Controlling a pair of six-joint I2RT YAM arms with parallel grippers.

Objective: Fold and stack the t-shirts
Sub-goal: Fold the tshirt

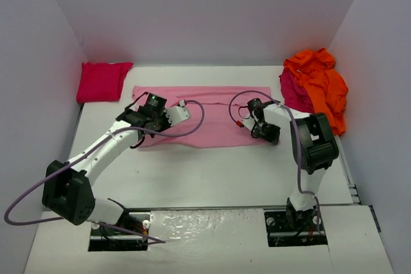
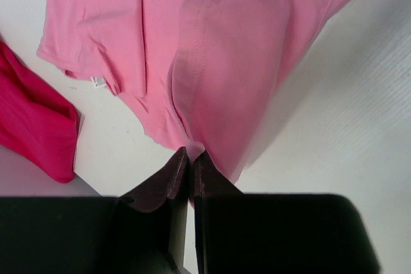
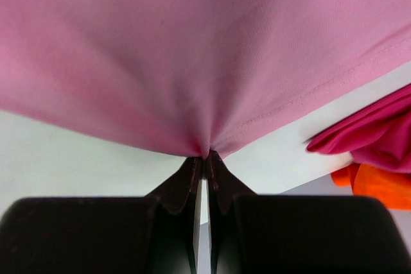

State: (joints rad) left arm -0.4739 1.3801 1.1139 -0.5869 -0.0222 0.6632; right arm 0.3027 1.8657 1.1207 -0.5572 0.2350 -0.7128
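1. Light pink cotton t-shirt (image 1: 215, 104) lies spread flat across the middle of the white bench (image 1: 212, 171), its long side running left to right.
2. Left claw (image 2: 191, 155) is pinched fully closed on the pink fabric at its near edge, towards the left end.
3. Right claw (image 3: 205, 157) is also closed tight, with a pucker of the pink hem caught between its tips.
4. Folded red t-shirt (image 1: 101, 81) sits in the far left corner, just apart from the pink one.
5. Crumpled bright orange t-shirt (image 1: 321, 85) is heaped over a dark crimson t-shirt (image 1: 292, 91) at the far right.
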